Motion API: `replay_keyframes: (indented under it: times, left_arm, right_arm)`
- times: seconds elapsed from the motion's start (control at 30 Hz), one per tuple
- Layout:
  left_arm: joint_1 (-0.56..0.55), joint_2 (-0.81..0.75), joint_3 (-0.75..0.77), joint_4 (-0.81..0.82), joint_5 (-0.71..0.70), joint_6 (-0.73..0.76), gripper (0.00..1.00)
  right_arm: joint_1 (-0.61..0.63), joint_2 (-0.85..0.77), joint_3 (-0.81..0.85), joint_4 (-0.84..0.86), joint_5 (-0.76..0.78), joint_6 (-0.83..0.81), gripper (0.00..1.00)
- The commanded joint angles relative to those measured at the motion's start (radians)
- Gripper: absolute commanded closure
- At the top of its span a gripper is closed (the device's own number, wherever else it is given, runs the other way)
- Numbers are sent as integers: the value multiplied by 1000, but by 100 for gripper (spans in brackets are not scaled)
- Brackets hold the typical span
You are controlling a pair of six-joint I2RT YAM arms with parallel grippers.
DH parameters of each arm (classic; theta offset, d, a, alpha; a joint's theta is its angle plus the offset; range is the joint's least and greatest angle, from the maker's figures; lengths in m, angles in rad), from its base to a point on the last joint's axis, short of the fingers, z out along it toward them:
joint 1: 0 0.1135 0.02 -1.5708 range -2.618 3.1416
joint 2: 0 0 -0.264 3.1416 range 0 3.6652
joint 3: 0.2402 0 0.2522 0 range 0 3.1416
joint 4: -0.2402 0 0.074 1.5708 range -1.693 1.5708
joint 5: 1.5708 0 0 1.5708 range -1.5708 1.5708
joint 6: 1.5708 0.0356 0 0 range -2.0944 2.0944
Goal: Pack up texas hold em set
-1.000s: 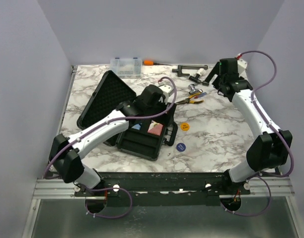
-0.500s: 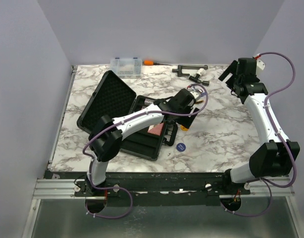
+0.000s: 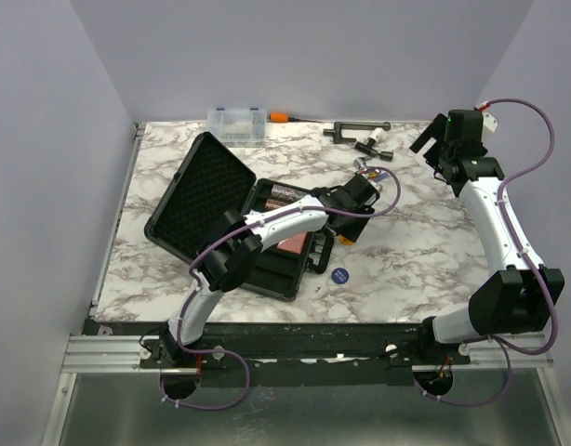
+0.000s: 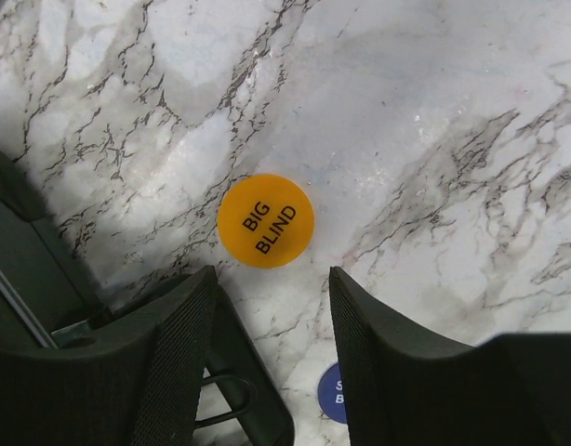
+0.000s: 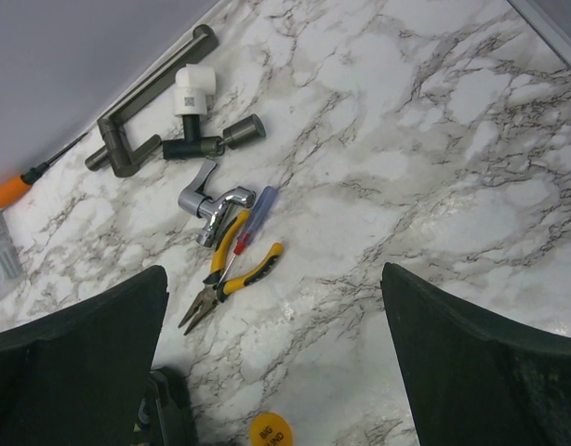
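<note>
Marble worktop (image 3: pixel 406 242) holds the black case (image 3: pixel 211 190), lying open on its left half. Just right of the case sits the orange disc (image 4: pixel 265 220). The left end effector (image 4: pixel 272 279) hangs over it with its 2 fingers (image 4: pixel 174 353) apart, holding nothing. 1 blue disc (image 3: pixel 339 275) lies nearby. Over at the far right, the right end effector (image 5: pixel 272 279) is wide open and empty.

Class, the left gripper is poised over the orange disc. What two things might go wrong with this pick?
1. The orange disc lies flat on the smooth marble table, so the left gripper may slide over its thin edge or flick it away instead of gripping it.
2. The case and the blue disc lie close by; a finger might bump the case or knock the blue disc aside.
</note>
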Motion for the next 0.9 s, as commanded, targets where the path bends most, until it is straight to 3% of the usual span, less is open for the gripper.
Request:
replay_keyframes:
  times: [0.0,0.43,0.57,0.87]
  left_arm:
    - [-3,50,56,-35,-33,-20,46]
    - [-3,160,144,-94,-37,-65,42]
    - [-2,183,164,-119,-53,-102,34]
    - [-2,240,203,-146,-45,-143,37]
  right_arm:
    - [-5,-25,-16,19,-27,-13,0]
    - [-4,-27,-21,28,-44,-14,0]
    - [-5,-30,-22,28,-52,-14,0]
    - [-4,-35,-25,34,-57,-15,0]
